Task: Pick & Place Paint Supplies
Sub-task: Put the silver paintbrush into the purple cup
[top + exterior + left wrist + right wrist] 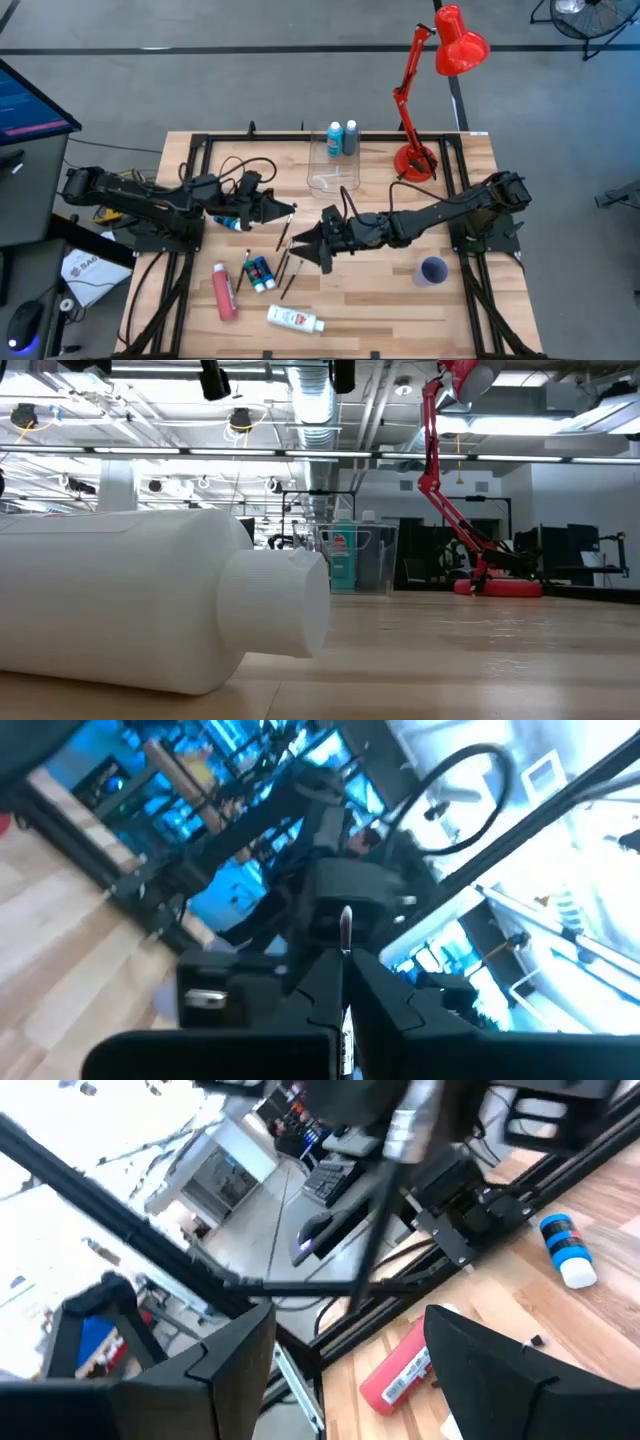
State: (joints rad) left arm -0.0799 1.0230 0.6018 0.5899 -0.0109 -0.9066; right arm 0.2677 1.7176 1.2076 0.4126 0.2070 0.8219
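Note:
My left gripper [291, 211] [345, 970] is left of the table's middle, raised off the wood and shut on a thin dark paintbrush [345, 925]. My right gripper [308, 250] [350, 1320] stands open just right of it, nothing between its fingers. Lying on the wood near the front: a pink-red bottle [225, 292] [398, 1370], a white tube [295, 319] [150, 600], small blue-green bottles [259, 273] and more brushes [287, 275]. A white-capped blue tube [228, 222] [566, 1252] lies under the left arm. My left gripper pinches the paintbrush between its two shut fingers. The metal ferrule end [345, 923] sticks out past the fingertips. The brush is lifted clear of the table. In the high view a thin dark shaft [284, 232] slants from the fingertips toward the near edge.
A clear box [333, 165] [357, 558] at the far middle holds a light blue bottle [335, 138] and a grey one [351, 138]. A red desk lamp [415, 158] stands at the far right, and a purple cup [433, 270] at the right.

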